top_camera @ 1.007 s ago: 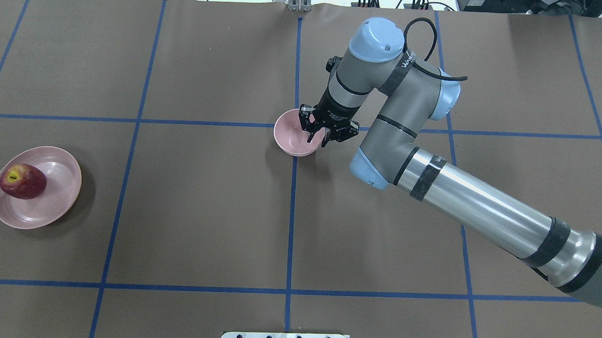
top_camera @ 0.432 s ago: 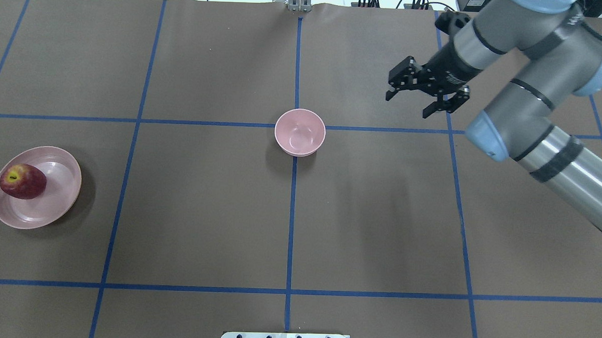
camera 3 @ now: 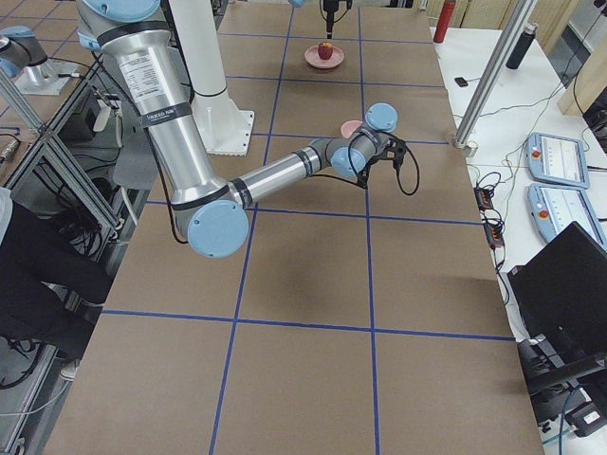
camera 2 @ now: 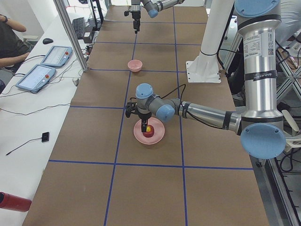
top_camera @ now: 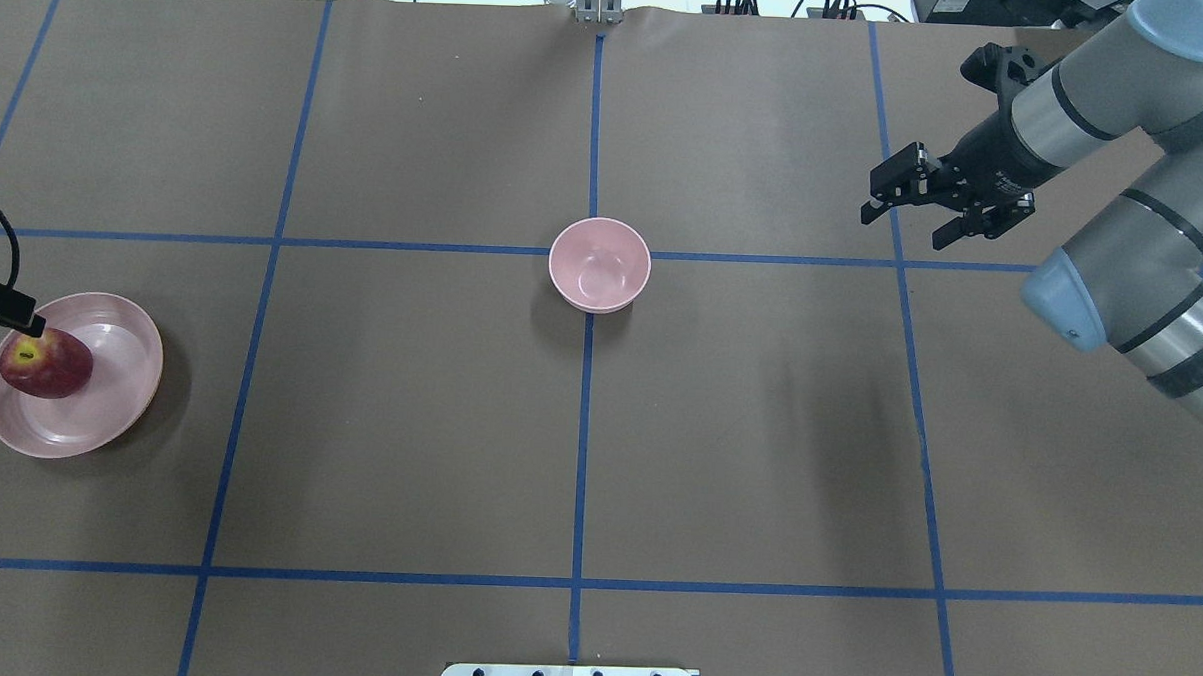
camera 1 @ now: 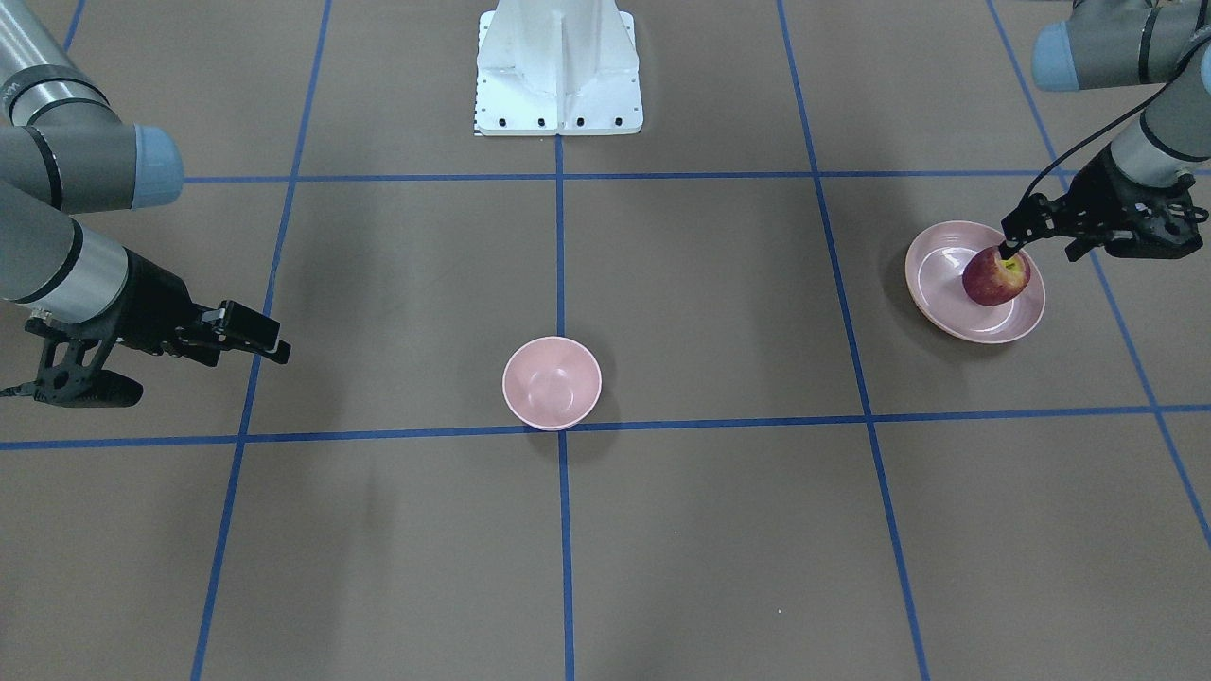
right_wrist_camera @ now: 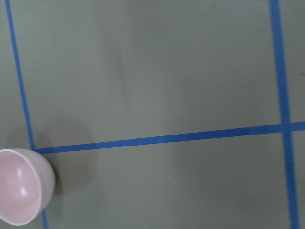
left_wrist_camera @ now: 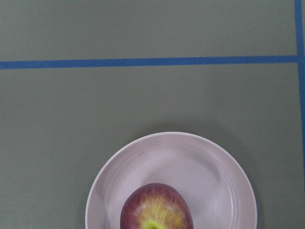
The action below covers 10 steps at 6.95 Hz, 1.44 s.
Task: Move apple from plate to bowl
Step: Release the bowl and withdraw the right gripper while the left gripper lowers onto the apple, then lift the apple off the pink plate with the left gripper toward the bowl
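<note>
The dark red apple (top_camera: 45, 364) lies on the left part of the wide pink plate (top_camera: 109, 411) at the table's left edge. It also shows in the left wrist view (left_wrist_camera: 156, 207), at the bottom of the picture. My left gripper (camera 1: 1041, 248) is open and hangs just above the apple, with one fingertip (top_camera: 7, 309) over the stem end. The small deep pink bowl (top_camera: 599, 265) stands empty at the table's centre. My right gripper (top_camera: 902, 228) is open and empty, raised well to the right of the bowl. The bowl shows at the lower left of the right wrist view (right_wrist_camera: 19, 193).
Blue tape lines (top_camera: 583, 427) divide the brown table into squares. The white robot base (camera 1: 558, 66) sits at the robot's edge of the table. An operator and tablets (camera 2: 44, 66) are beside the table in the left side view.
My right gripper has left the bowl and moved up and to the right, open and empty. My left gripper has come in from the left edge over the plate and apple.
</note>
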### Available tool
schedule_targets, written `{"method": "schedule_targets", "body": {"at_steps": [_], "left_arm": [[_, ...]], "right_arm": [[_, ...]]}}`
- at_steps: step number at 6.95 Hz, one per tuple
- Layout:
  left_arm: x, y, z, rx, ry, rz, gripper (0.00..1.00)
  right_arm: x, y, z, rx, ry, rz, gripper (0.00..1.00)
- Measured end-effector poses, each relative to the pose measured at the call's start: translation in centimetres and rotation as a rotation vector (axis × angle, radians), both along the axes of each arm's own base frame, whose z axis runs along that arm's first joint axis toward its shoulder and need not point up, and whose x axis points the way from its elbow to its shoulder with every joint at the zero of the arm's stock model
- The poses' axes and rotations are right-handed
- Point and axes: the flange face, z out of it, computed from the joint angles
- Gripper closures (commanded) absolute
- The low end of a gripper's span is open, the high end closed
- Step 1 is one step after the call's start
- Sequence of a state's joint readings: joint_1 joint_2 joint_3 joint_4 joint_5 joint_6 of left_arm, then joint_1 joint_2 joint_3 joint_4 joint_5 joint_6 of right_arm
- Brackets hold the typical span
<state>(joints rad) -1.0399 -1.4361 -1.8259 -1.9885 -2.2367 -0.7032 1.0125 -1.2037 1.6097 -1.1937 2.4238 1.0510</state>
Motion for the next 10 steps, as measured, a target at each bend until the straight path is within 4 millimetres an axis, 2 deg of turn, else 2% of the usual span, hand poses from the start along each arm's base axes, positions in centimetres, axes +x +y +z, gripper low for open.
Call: {"method": "schedule_targets", "body": {"at_steps": [1, 3, 6, 7, 8, 9, 10], "left_arm": [[1.1, 0.6, 1.6, -0.012, 0.008, -0.002, 0.03], [2.4, 1.0, 3.3, -0.017, 0.038, -0.017, 0.03], [3.5, 1.2, 4.4, -0.018, 0.048, -0.01, 0.03], [3.6, 1.2, 4.6, -0.02, 0.046, -0.007, 0.08], [3.7, 1.2, 4.7, -0.021, 0.045, -0.005, 0.33], [3.8, 1.2, 4.8, -0.023, 0.043, -0.003, 0.74], [3.9, 1.2, 4.9, -0.024, 0.042, -0.002, 1.0]], "right_arm": [[0.3, 0.0, 0.4, 0.003, 0.007, 0.005, 0.0], [0.9, 0.0, 1.0, 0.005, 0.018, 0.02, 0.0], [1.8, -0.1, 1.8, 0.003, 0.031, 0.039, 0.0], [3.3, -0.1, 2.3, 0.003, 0.037, 0.059, 0.0], [6.1, 0.2, 3.3, 0.025, 0.046, 0.085, 0.0], [9.8, 0.9, 5.2, 0.068, 0.067, 0.097, 0.0], [12.7, 1.6, 7.2, 0.101, 0.088, 0.098, 0.0]]}}
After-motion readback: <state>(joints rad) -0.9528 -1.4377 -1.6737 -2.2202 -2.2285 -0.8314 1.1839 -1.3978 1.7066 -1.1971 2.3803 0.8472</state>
